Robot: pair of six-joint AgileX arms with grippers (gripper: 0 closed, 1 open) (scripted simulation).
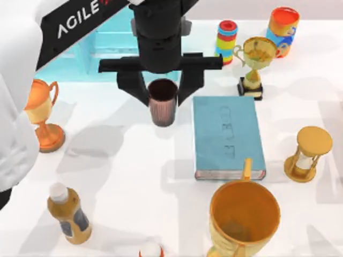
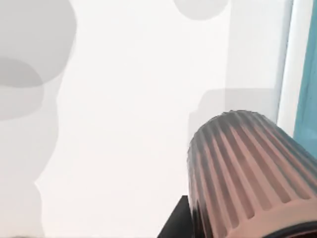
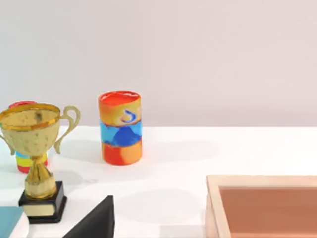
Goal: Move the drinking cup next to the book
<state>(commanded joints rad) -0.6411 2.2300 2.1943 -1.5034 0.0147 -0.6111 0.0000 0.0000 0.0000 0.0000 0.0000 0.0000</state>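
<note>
The drinking cup (image 1: 162, 101), a small ribbed brown-maroon tumbler, is held upright in the air just left of the book (image 1: 228, 136), a flat teal hardcover lying near the table's middle. My left gripper (image 1: 163, 95) hangs over the cup, one black finger on each side against its ribbed wall, shut on it. In the left wrist view the cup (image 2: 247, 173) is very close, with the book's edge (image 2: 309, 74) beside it. My right arm is parked off to the right; a dark fingertip (image 3: 96, 220) of its gripper sits low in the right wrist view.
A large orange mug (image 1: 244, 219) stands in front of the book, a gold trophy (image 1: 256, 61) behind it and an hourglass (image 1: 308, 152) to its right. An orange trophy (image 1: 42, 115) and a bottle (image 1: 68, 214) stand at the left, a light-blue cabinet (image 1: 107, 53) behind.
</note>
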